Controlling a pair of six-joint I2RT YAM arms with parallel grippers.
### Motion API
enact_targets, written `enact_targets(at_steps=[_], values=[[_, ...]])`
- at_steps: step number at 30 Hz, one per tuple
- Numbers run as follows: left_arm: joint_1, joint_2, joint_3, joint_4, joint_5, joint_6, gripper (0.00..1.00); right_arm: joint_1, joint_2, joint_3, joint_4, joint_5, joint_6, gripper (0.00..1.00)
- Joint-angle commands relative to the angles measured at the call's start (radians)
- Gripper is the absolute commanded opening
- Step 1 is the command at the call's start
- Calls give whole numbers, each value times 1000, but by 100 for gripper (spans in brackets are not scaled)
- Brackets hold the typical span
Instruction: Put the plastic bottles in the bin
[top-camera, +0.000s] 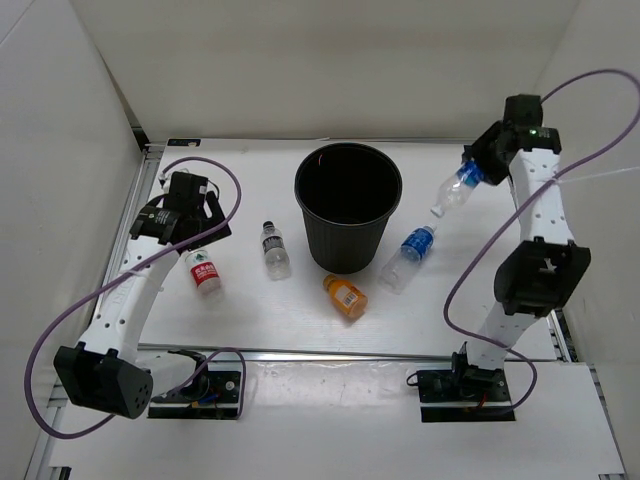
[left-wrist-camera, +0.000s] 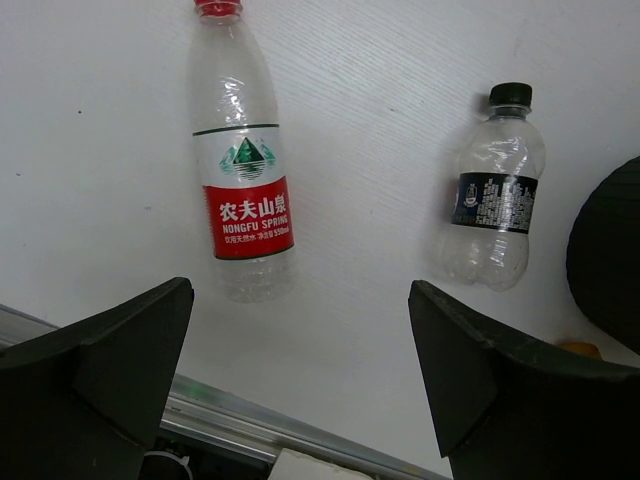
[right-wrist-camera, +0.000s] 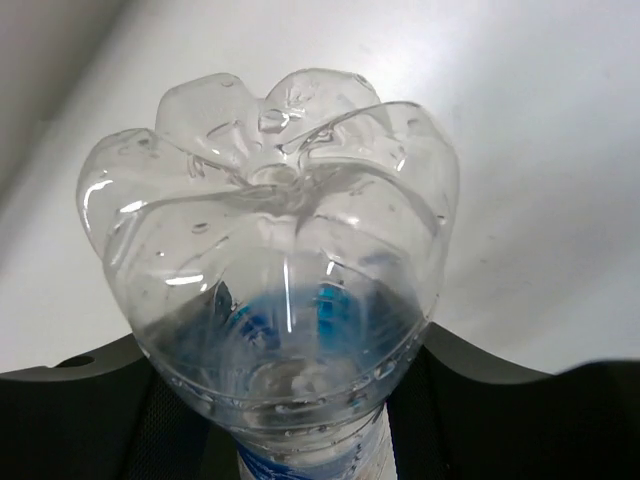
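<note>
The bin (top-camera: 345, 250) looks empty, though its dark inside is hard to read; four bottles (top-camera: 346, 297) lie on the surface (top-camera: 240, 310). Our right gripper (top-camera: 478, 165), raised with the bin to its lower left, clamps a blue bottle (top-camera: 455, 190). Our left gripper (top-camera: 200, 232) hangs spread above the red bottle (left-wrist-camera: 245, 190).

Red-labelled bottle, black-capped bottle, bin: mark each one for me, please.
red-labelled bottle (left-wrist-camera: 245, 215): left wrist view, on its red label band.
black-capped bottle (left-wrist-camera: 492, 203): left wrist view, on its dark label.
bin (top-camera: 350, 245): top external view, on its outer front wall.
</note>
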Motion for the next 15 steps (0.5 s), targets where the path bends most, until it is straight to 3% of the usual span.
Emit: enact_targets(at_steps=[1,7,11,15], values=[[-4,2,8,37,36,-6,100,13,-94,108,-34,-100,18,33],[-24,2,8,46,17,-6,100,97,-152,158,144,-373,49,24],[-34,-7,-2,37,8,-16,100,275,-151,194,282,-334,-8,24],[-34,-26,-2,37,-3,-16,100,384,-48,346,259,-260,-92,27]])
